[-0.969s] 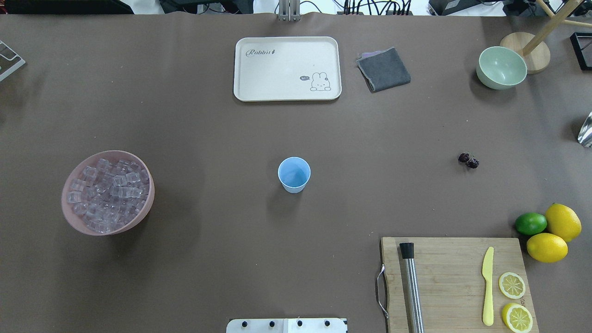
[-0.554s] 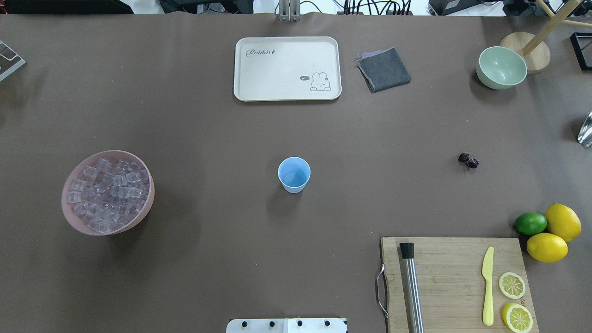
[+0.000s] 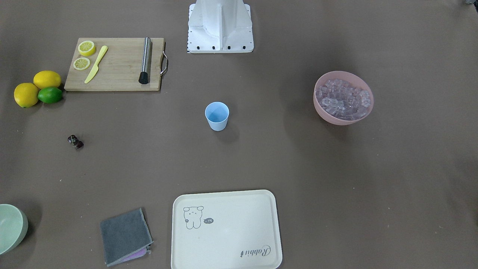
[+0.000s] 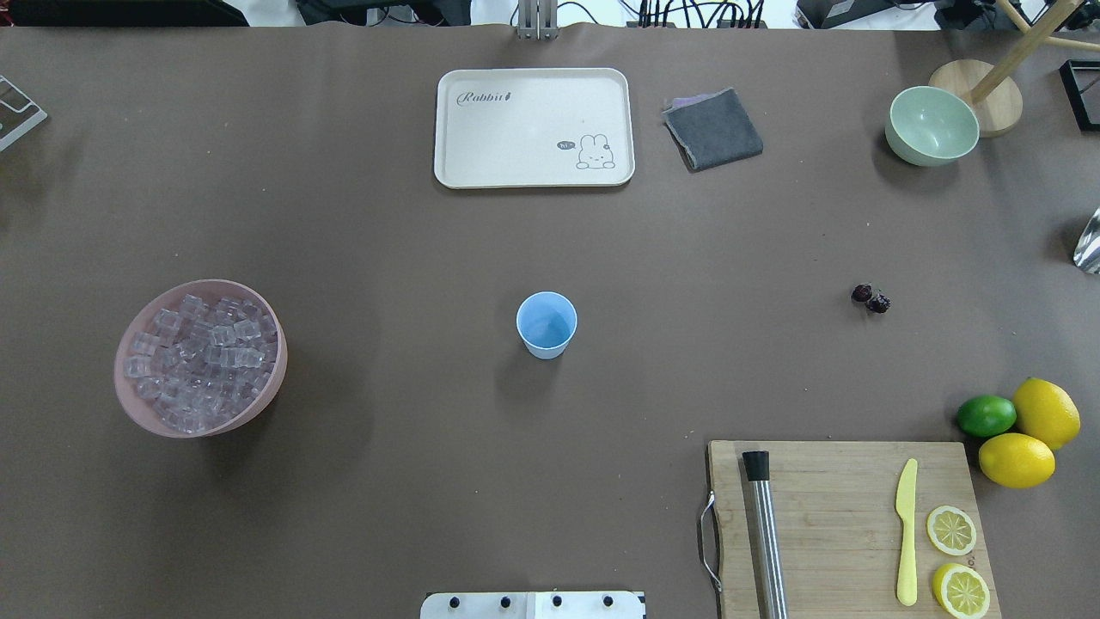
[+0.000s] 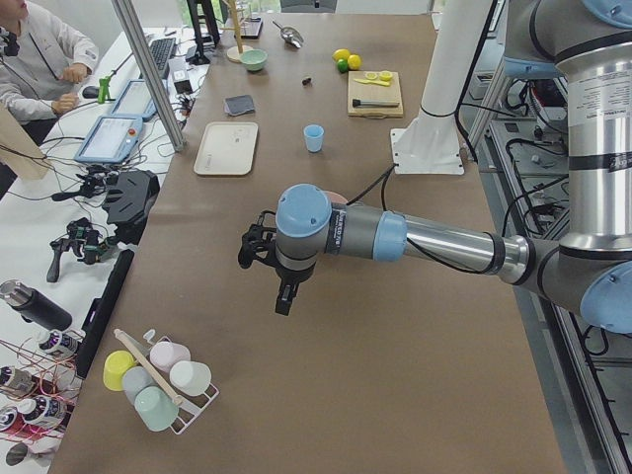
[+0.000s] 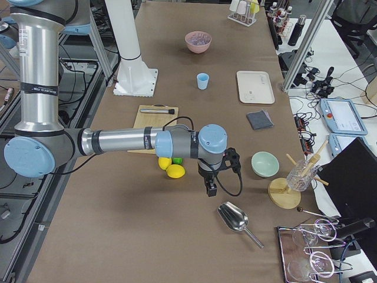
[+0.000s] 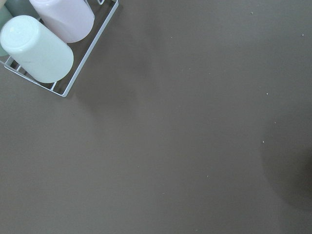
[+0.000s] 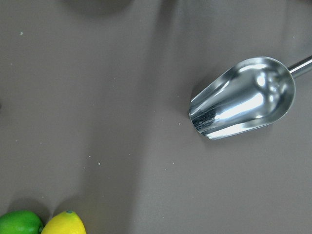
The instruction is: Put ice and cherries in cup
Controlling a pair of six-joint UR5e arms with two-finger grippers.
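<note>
The pale blue cup [image 4: 546,324] stands upright and empty at the table's middle; it also shows in the front view [image 3: 217,116]. The ice [image 4: 199,361] fills a pink bowl [image 4: 258,404] on the left side. The cherries [image 4: 870,298] lie on the table to the right of the cup. Neither gripper shows in the overhead or front views. The left gripper [image 5: 284,301] hangs over the table's left end, far from the bowl. The right gripper [image 6: 211,190] hangs over the right end next to a metal scoop [image 8: 243,97]. I cannot tell whether either is open or shut.
A cream tray [image 4: 534,126], a grey cloth [image 4: 713,129] and a green bowl [image 4: 931,125] lie along the far side. A cutting board [image 4: 842,524] holds a muddler, a yellow knife and lemon slices; lemons and a lime [image 4: 986,415] sit beside it. A cup rack [image 7: 44,44] lies under the left wrist.
</note>
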